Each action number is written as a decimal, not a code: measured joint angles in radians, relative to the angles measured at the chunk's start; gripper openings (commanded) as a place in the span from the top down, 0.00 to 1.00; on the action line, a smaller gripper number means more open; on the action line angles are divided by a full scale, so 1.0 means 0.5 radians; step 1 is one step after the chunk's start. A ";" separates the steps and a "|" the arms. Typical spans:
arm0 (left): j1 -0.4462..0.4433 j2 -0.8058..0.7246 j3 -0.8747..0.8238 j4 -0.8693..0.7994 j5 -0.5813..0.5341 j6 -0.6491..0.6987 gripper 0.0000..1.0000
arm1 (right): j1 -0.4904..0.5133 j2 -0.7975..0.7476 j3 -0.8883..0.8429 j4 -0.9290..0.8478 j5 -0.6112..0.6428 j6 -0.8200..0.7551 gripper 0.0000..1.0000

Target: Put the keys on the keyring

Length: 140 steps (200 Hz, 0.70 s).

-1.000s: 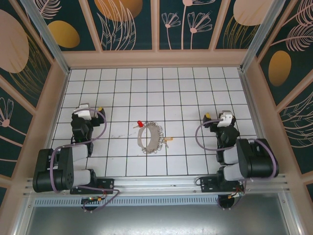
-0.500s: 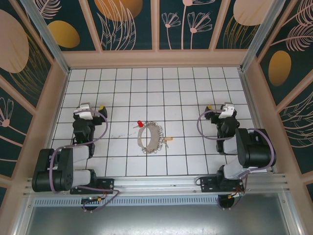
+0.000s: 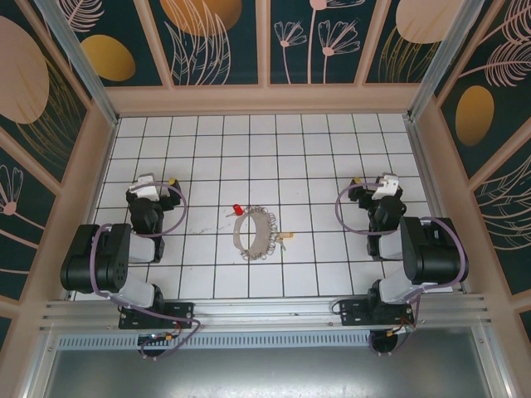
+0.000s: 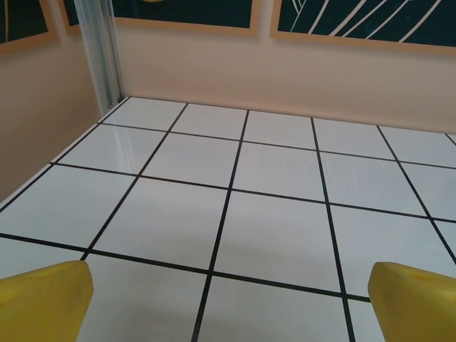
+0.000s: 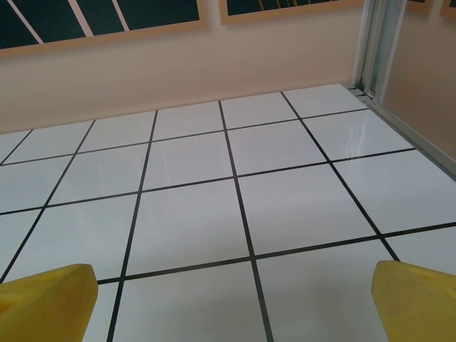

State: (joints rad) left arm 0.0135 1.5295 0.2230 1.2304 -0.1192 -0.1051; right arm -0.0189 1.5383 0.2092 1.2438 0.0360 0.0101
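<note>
The right arm had shifted forward since a second earlier; the left tool (image 3: 158, 183) and right tool (image 3: 371, 184) gaped wide, empty. Between them, well apart from either, the keyring (image 3: 254, 235) lay with a brass key (image 3: 286, 236) just beside it, on the right tool's side, on the white tiled surface (image 3: 315, 149) within leaf-patterned walls (image 3: 216, 33).

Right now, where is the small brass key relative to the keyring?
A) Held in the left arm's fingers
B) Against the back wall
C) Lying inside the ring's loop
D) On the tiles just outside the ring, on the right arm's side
D: in the top view the key lies flat on the white tiles beside the keyring, just outside its wire on the side toward the right arm.
</note>
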 measured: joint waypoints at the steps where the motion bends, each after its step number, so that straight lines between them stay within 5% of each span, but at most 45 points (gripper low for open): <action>1: 0.000 0.000 -0.001 0.000 0.000 0.000 0.01 | 0.000 0.000 0.001 -0.001 0.000 0.000 0.01; 140: 0.000 0.000 0.000 0.002 -0.005 0.000 0.01 | -0.023 0.000 0.031 -0.060 -0.044 0.000 0.01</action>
State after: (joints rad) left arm 0.0135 1.5295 0.2230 1.2312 -0.1219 -0.1051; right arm -0.0303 1.5383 0.2249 1.2140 0.0139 0.0101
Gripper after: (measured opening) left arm 0.989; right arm 0.989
